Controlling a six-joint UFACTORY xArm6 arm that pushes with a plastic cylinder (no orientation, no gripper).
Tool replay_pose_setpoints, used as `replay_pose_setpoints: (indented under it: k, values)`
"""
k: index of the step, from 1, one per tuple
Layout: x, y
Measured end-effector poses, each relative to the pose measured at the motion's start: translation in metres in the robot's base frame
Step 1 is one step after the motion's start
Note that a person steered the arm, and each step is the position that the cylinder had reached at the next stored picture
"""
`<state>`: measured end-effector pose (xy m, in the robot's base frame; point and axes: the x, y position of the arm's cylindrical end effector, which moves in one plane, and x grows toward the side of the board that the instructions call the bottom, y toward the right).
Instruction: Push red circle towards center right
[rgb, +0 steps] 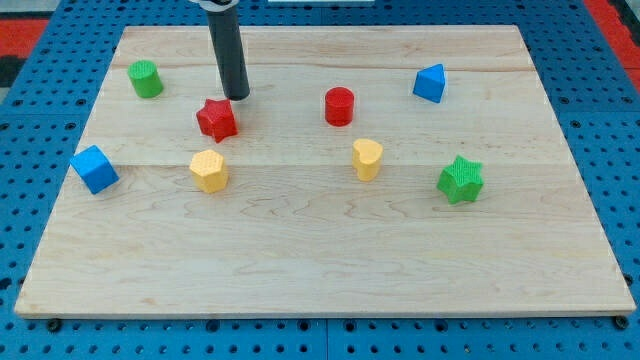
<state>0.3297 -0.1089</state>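
Wooden counter (300, 250), red circle (339, 106) upper middle, untouched, my tip (239, 96) well to its left, just above-right of red star (216, 119), rod end effector bare, nothing pinched, yellow heart (367, 158) below the circle.

Red circle (339, 106), short upright cylinder, on the wooden board, upper middle, standing alone
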Motion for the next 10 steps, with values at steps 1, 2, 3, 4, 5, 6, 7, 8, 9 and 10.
replay_pose_setpoints:
  k: [1,2,3,4,5,6,7,8,9,10]
  values:
    - [0.000,0.000]
    - [0.002,0.002]
    - [0.014,0.011]
    - [0.021,0.029]
    - [0.021,0.058]
    - [0.021,0.085]
    - [0.024,0.115]
    - [0.024,0.142]
    - [0.024,0.175]
    - [0.027,0.204]
